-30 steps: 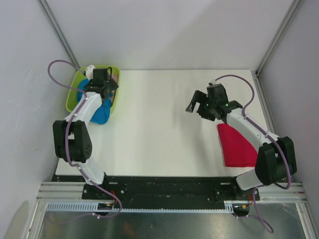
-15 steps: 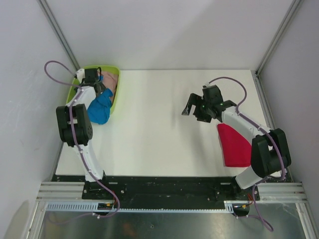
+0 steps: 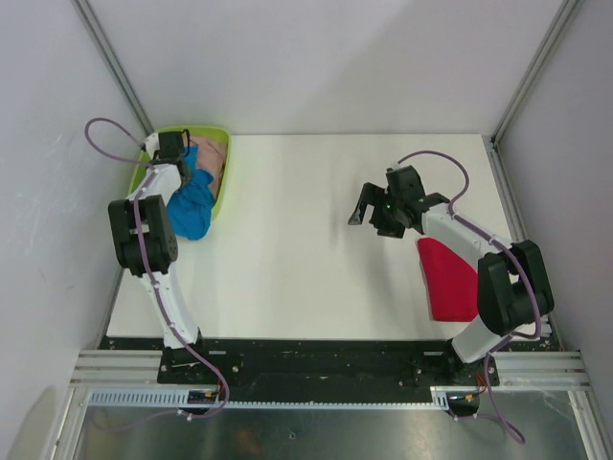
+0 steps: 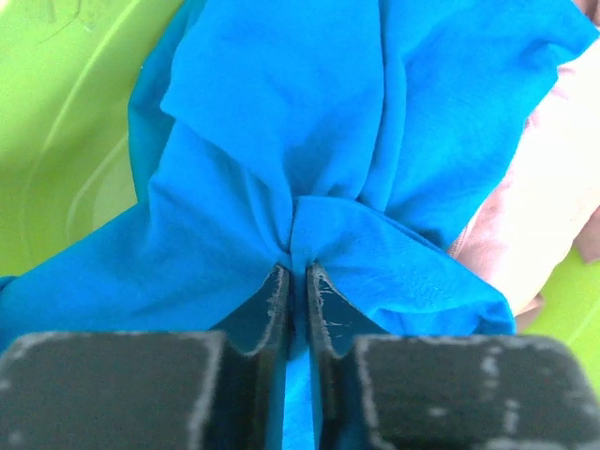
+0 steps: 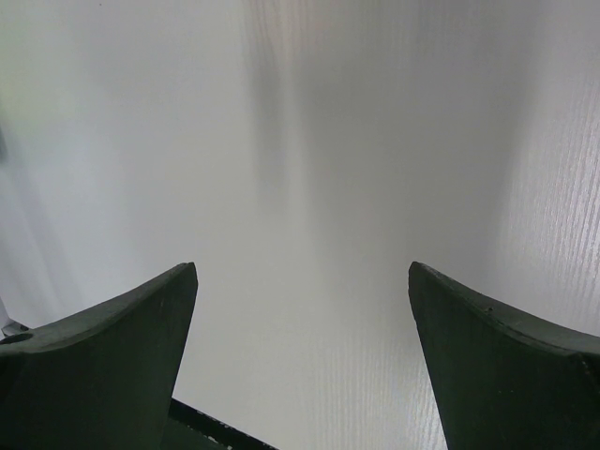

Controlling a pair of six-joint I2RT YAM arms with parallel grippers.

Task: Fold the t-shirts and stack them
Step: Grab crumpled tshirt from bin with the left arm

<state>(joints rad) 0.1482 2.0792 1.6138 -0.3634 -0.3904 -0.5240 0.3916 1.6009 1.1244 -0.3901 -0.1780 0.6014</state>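
A bright blue t-shirt (image 3: 194, 201) spills out of the lime-green tray (image 3: 219, 194) at the table's far left. My left gripper (image 4: 296, 272) is shut on a pinched fold of that blue t-shirt (image 4: 281, 122), the cloth bunched between the jaws. In the tray beside the blue cloth lies a pale pink t-shirt (image 4: 553, 197). A folded red t-shirt (image 3: 450, 280) lies flat at the right side of the table. My right gripper (image 3: 372, 206) hovers open over bare table, left of the red t-shirt; its fingers (image 5: 122, 366) stand wide apart with nothing between them.
The green tray's inner wall (image 4: 66, 122) shows left of the blue cloth. White enclosure walls and metal posts ring the table. The right arm's links reach over the red t-shirt's upper edge.
My left gripper has dropped into the tray and shut on the blue t-shirt. The right gripper has drifted slightly left, still open.
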